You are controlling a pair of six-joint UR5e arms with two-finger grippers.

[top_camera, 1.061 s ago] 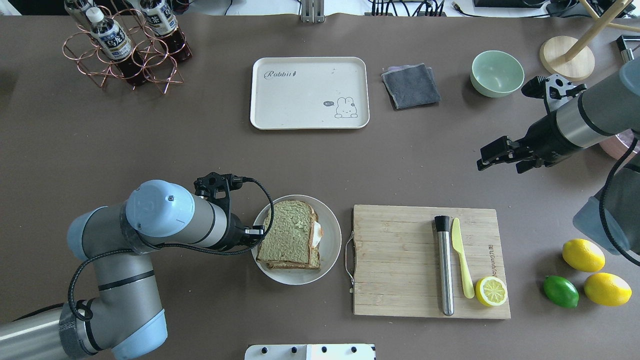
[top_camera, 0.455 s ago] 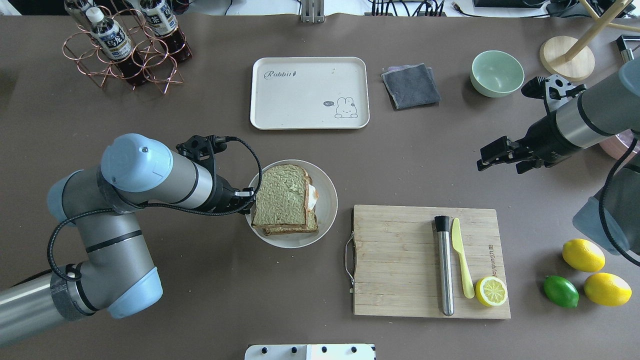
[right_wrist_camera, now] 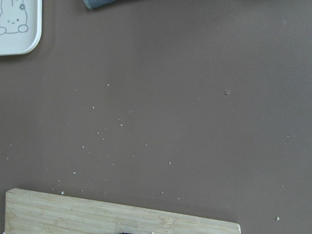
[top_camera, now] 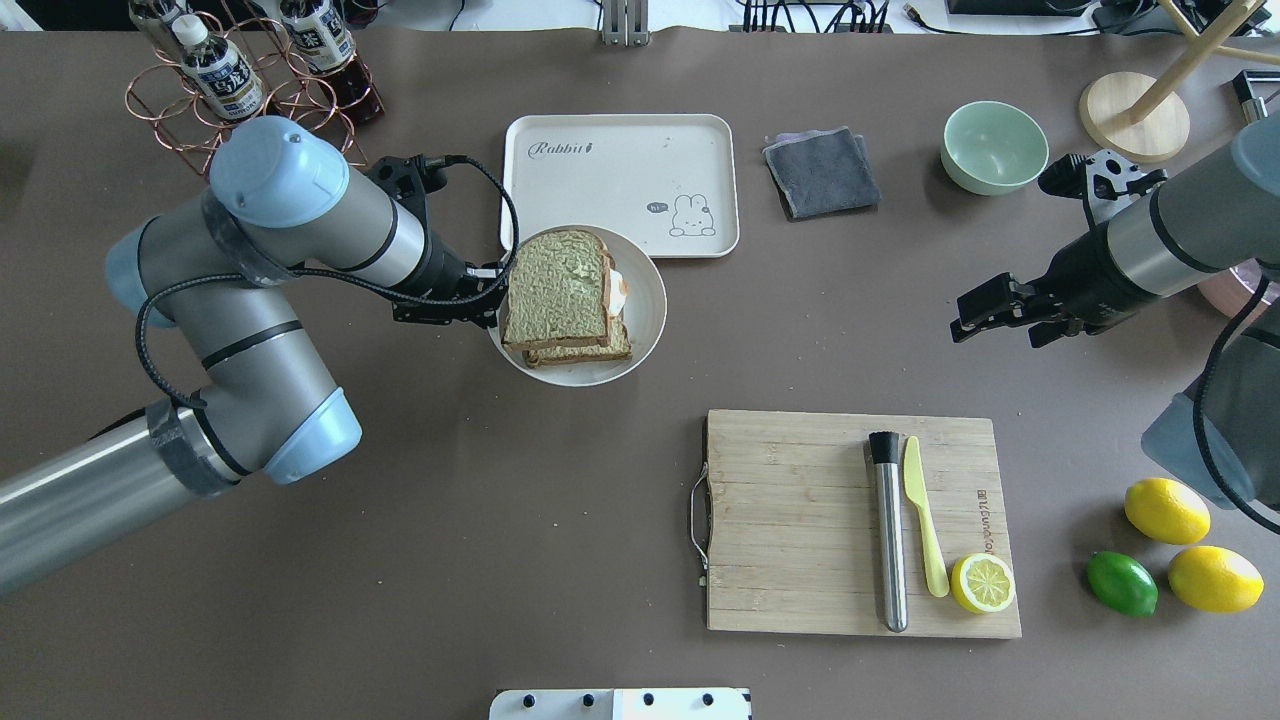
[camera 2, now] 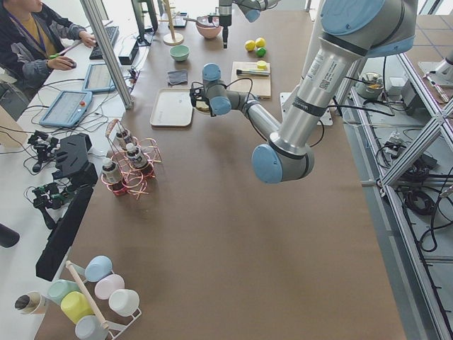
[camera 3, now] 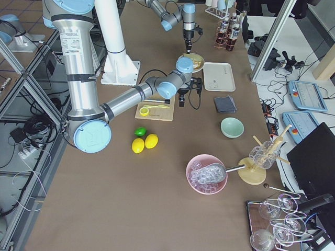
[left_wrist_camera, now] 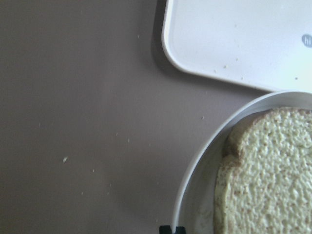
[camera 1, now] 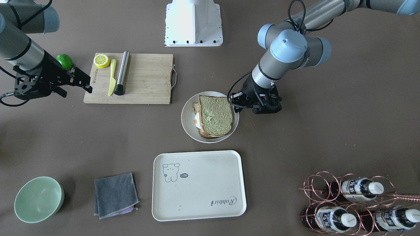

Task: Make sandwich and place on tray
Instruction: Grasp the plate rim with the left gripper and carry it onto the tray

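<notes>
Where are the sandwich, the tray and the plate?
sandwich [top_camera: 555, 285], overhead view, middle of the top bread slice.
tray [top_camera: 600, 190], overhead view, bare middle of its surface.
plate [top_camera: 645, 305], overhead view, bare inner wall right of the sandwich.

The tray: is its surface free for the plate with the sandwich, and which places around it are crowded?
The tray is bare apart from its drawing and script. Open table lies between it and the cutting board. It is crowded at the near rim, where the plate with the sandwich overlaps in the overhead view, held by the left pincer.
</notes>
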